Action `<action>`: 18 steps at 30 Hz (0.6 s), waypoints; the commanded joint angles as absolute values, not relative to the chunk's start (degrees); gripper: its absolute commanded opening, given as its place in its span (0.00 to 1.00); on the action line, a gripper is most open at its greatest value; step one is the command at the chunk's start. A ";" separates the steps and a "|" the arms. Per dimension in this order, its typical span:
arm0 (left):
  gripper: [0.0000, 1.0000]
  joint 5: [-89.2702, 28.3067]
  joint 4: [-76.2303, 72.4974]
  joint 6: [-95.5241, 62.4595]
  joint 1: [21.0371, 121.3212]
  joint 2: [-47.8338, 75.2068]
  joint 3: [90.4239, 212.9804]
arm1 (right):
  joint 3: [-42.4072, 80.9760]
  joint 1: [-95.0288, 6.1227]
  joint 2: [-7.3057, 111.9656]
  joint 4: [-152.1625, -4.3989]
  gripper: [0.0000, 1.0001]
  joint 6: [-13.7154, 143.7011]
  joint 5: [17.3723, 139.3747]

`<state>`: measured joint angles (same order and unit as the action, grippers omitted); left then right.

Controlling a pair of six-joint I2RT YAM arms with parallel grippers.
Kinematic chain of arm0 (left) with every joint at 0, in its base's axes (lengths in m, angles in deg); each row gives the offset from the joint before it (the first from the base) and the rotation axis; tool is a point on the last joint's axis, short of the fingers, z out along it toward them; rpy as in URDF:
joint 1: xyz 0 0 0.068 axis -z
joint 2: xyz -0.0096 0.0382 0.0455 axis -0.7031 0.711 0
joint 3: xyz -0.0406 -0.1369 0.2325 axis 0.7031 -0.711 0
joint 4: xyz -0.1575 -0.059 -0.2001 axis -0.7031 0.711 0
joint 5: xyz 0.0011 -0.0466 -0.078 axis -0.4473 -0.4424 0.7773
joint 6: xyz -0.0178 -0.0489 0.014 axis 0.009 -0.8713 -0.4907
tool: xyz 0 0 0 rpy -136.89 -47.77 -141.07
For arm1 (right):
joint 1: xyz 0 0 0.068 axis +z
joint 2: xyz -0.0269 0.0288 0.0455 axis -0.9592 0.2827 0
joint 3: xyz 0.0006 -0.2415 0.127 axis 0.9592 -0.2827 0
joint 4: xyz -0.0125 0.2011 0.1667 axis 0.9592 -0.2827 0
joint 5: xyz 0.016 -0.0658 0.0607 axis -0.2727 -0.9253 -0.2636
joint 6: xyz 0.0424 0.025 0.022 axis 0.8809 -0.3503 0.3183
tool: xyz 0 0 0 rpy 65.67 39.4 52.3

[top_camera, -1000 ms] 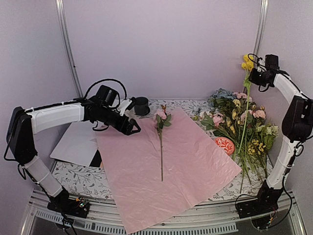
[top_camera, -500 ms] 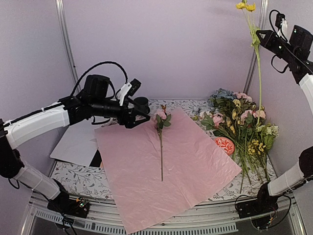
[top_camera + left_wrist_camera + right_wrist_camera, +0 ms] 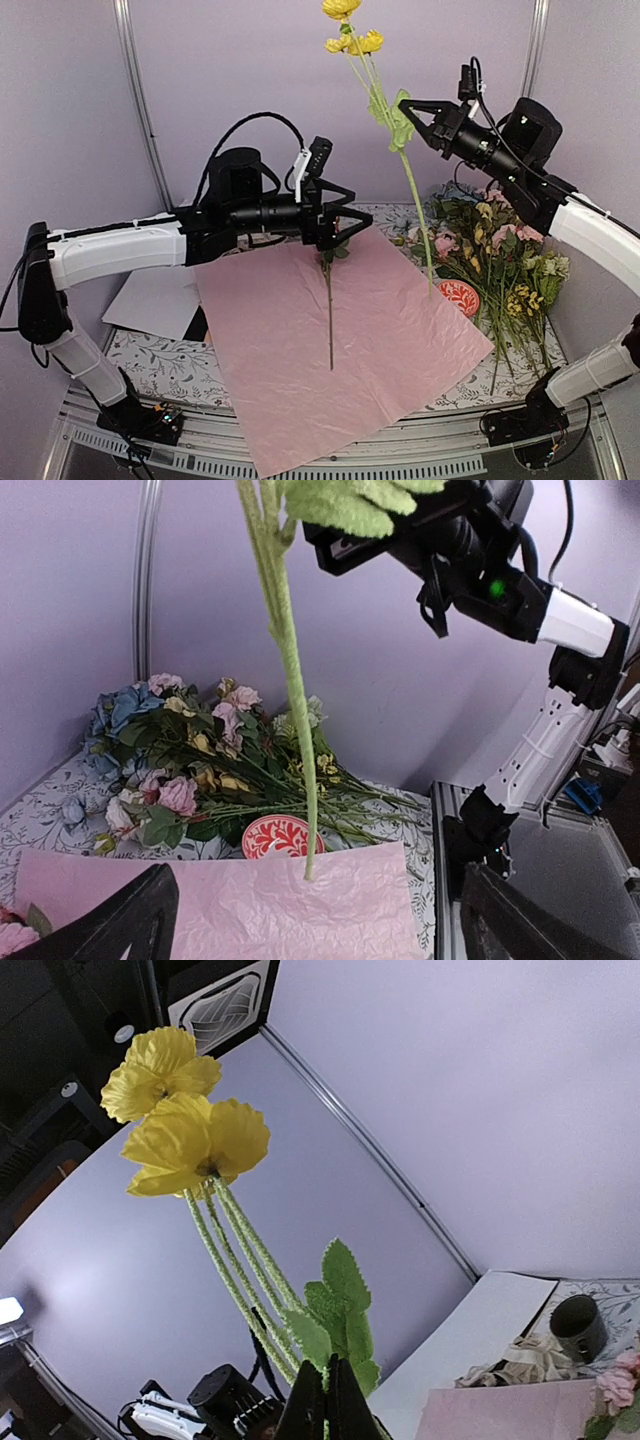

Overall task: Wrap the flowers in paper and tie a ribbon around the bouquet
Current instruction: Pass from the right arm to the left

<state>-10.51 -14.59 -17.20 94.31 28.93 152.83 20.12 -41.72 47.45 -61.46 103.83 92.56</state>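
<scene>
Above the table [image 3: 150,357], the right pincer [image 3: 405,106] clamps a long-stemmed yellow flower [image 3: 392,120]; the left pincer [image 3: 358,212] gapes wide over the crinkled pink paper sheet [image 3: 300,350], where a pink-bloomed stem [image 3: 330,300] lies.

The left gripper [image 3: 350,222] hides most of the head of the pink flower [image 3: 329,300] beneath it. Above the right gripper [image 3: 410,112], the topmost bloom of the yellow stem [image 3: 412,190] runs off the top edge. From the left wrist, its own fingers [image 3: 110,920] show only as dark, possibly blurred wedges.
</scene>
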 commanded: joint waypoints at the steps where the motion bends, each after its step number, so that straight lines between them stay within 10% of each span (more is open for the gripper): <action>1: 0.99 -14.10 -23.52 -21.71 95.25 31.43 153.69 | 16.99 -35.90 53.03 -43.87 0.00 113.88 89.46; 11: 0.83 -37.43 -17.59 -21.24 95.33 32.67 153.11 | 18.86 -30.42 63.18 -34.44 0.00 123.11 91.04; 16: 0.06 -39.19 -17.44 -21.85 95.39 31.81 151.70 | 18.23 -30.43 63.21 -34.85 0.00 123.96 91.06; 18: 0.00 -39.13 -16.08 -22.47 95.65 30.62 151.48 | 18.10 -30.43 62.83 -36.11 0.00 123.39 90.92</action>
